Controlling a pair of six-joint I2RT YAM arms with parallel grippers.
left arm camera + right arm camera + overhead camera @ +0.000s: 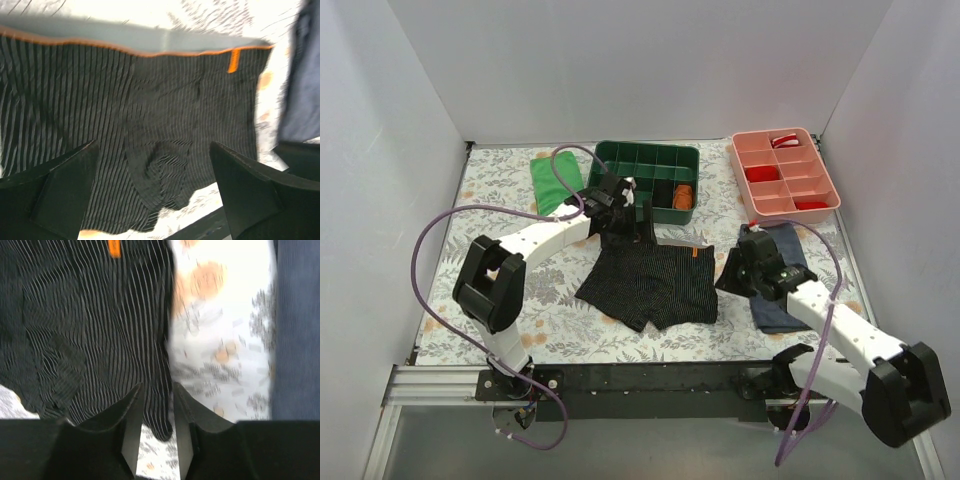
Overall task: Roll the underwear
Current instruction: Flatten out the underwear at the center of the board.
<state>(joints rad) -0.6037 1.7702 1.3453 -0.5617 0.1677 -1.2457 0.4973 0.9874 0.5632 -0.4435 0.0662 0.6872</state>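
Note:
The underwear [650, 285] lies spread flat on the floral mat, grey waistband at the far edge and orange tag [692, 255] near its right end. My left gripper [630, 222] hovers over the waistband's far-left part. In the left wrist view its jaws stand wide open [153, 147] above the striped fabric [150, 100], holding nothing. My right gripper [732, 268] is at the underwear's right edge. In the right wrist view its fingers [159, 387] are narrowly apart, with the corner of the leg hem [162, 405] lying between them.
A green divided bin [650, 150] holding rolled items stands at the back centre, and a pink tray [735, 170] at the back right. A bright green cloth [552, 180] lies back left. A navy garment [785, 300] lies under my right arm.

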